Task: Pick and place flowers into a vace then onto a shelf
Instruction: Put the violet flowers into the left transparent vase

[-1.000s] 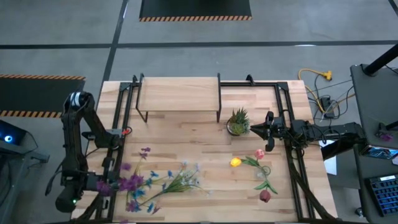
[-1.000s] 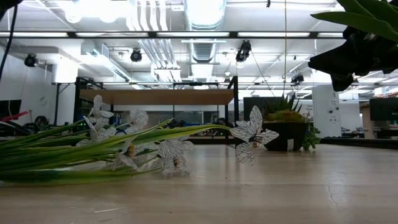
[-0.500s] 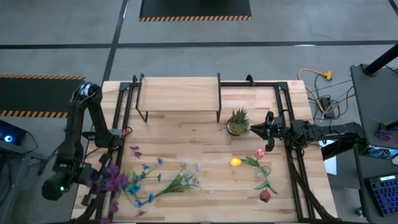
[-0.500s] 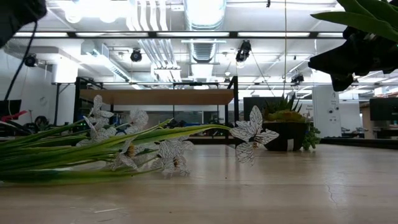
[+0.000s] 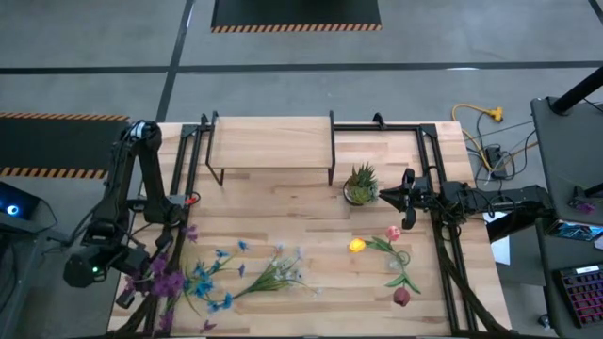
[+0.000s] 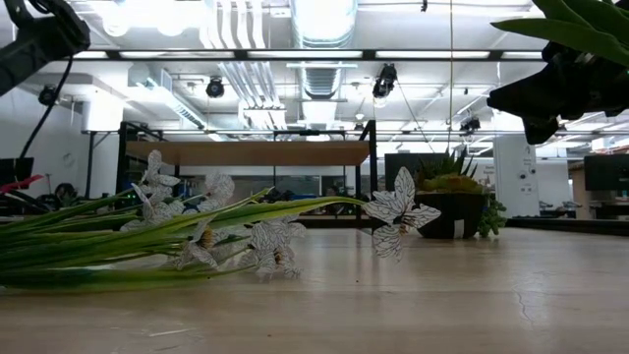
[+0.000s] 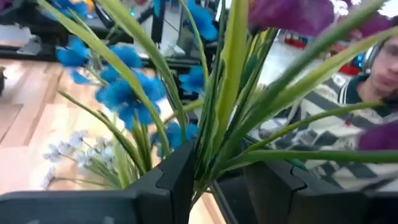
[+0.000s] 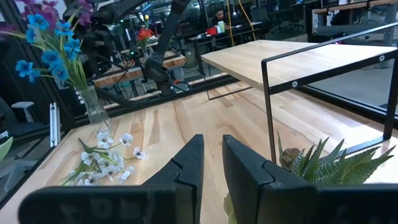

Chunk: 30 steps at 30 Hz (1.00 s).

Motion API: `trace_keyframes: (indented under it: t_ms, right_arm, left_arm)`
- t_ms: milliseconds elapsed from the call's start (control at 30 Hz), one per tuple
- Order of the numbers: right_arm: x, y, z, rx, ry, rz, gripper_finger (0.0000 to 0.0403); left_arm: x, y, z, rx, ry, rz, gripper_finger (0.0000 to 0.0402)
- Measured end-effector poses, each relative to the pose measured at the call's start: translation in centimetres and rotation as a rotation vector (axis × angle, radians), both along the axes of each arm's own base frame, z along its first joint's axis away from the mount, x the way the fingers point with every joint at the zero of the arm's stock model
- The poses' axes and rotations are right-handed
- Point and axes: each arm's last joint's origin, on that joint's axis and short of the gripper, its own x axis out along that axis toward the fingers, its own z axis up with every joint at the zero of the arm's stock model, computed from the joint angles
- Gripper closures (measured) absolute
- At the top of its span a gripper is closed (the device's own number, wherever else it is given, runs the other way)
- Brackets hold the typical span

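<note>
From above, your left gripper (image 5: 141,273) has lifted the blue and purple flowers (image 5: 188,280) further off the table's (image 5: 301,212) near-left edge than a second ago. Its wrist view shows stems pinched between the jaws. Your right gripper (image 8: 210,163), jaws narrow and empty, waits beside the shelf (image 8: 280,59).

No lettering, label, brand or number can be read anywhere across the four views. The only sign-like markings are the orange-and-black hazard-striped edges of the dark floor mats (image 5: 296,27) beyond the light wooden tabletop (image 5: 311,226), and they carry no words. A small bright patch on the dark equipment (image 5: 11,209) off the table's left edge may be a lit indicator, though it is too small to tell.
</note>
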Motion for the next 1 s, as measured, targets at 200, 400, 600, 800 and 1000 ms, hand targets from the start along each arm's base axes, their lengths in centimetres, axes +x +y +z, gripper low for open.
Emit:
trace_keyframes:
  t_ms: [200, 400, 600, 800, 1000]
  right_arm:
    - [0.0, 0.0, 0.0, 0.0, 0.0, -0.001, 0.0351]
    - [0.0, 0.0, 0.0, 0.0, 0.0, -0.001, 0.0351]
    - [0.0, 0.0, 0.0, 0.002, -0.001, -0.001, 0.0351]
    - [0.0, 0.0, 0.0, 0.005, -0.001, -0.001, 0.0351]
    - [0.0, 0.0, 0.0, 0.004, -0.001, 0.0, 0.0351]
  left_arm:
    - [-0.1, -0.1, 0.0, 0.015, 0.027, -0.049, 0.0264]
    - [0.0, 0.5, -0.7, 0.128, 0.013, -0.043, 0.0201]
    - [0.0, 1.0, 0.2, 0.111, 0.032, -0.07, 0.013]
    - [0.1, 1.9, 1.3, 0.087, 0.111, -0.099, 0.0115]
    - [0.2, 3.4, 2.3, 0.034, 0.233, -0.027, 0.012]
